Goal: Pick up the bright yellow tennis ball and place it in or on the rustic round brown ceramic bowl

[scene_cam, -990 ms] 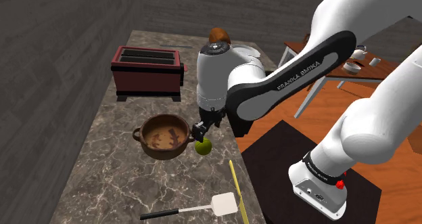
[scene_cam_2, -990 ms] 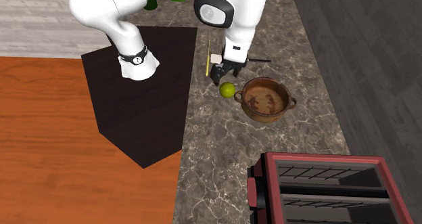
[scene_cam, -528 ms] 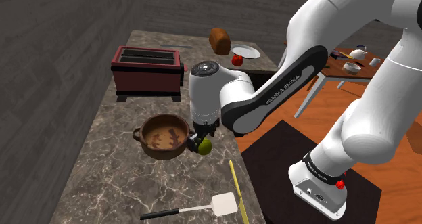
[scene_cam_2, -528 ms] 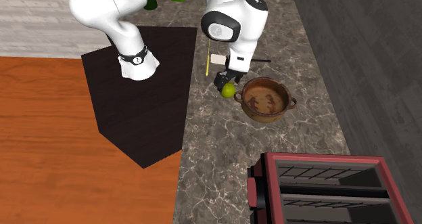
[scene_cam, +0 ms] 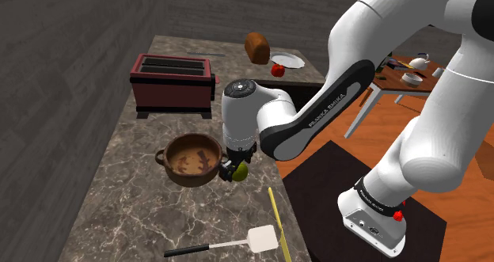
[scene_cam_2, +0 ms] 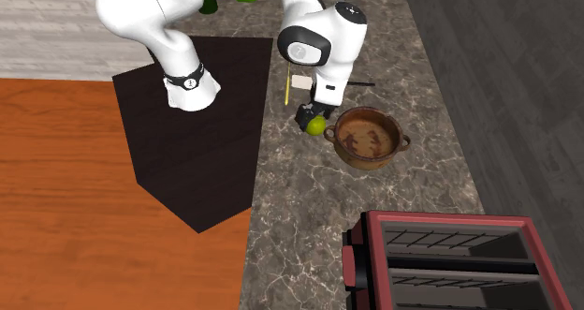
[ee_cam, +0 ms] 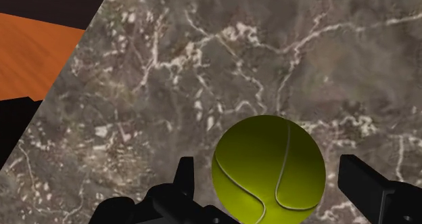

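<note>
The yellow-green tennis ball [scene_cam: 241, 172] [scene_cam_2: 319, 126] lies on the dark marble counter, just beside the rim of the round brown bowl [scene_cam: 190, 178] [scene_cam_2: 370, 161], on the side toward the counter's edge. My gripper [scene_cam: 233, 172] [scene_cam_2: 311, 119] is low over the counter and open, one black finger on each side of the ball. In the wrist view the ball [ee_cam: 268, 168] sits between the fingertips [ee_cam: 185, 170] with a small gap on each side, nearer to one finger. The bowl has two small handles and brown patches inside.
A dark red toaster [scene_cam: 174, 82] [scene_cam_2: 449, 261] stands beyond the bowl. A white spatula [scene_cam: 237, 243] and a thin yellow stick [scene_cam: 275, 214] lie near the counter's front edge. A bread loaf [scene_cam: 256, 47] and a plate [scene_cam: 288, 59] sit at the far end. An orange floor lies beside the counter.
The gripper has come down from just above and beside the ball to straddle it. The arm's elbow has swung upward. The ball and bowl have not moved.
</note>
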Available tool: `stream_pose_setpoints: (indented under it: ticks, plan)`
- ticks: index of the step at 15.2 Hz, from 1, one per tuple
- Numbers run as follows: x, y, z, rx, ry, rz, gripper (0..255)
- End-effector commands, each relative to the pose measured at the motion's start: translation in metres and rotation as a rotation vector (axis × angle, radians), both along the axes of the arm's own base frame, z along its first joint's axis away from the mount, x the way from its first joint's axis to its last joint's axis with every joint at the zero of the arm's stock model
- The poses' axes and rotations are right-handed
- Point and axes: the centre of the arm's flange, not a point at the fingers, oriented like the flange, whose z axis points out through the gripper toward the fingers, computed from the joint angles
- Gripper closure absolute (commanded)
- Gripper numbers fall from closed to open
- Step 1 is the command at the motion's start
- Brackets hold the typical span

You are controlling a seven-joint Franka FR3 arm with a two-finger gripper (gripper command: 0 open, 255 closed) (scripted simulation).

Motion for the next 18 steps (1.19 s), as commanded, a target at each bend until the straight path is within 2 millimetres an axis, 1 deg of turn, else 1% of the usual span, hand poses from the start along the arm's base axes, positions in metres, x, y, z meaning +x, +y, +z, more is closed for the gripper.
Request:
stream_pose_setpoints:
  ticks: [1,2,3,12,18]
  plan:
    - [0.000,0.000,0.000,0.000,0.000,0.000,0]
    - [0.000,0.000,0.000,0.000,0.000,0.000,0]
    - [0.000,0.000,0.000,0.000,0.000,0.000,255]
    - [0.000,0.000,0.000,0.000,0.000,0.000,255]
    - [0.000,0.000,0.032,0.000,0.000,0.000,255]
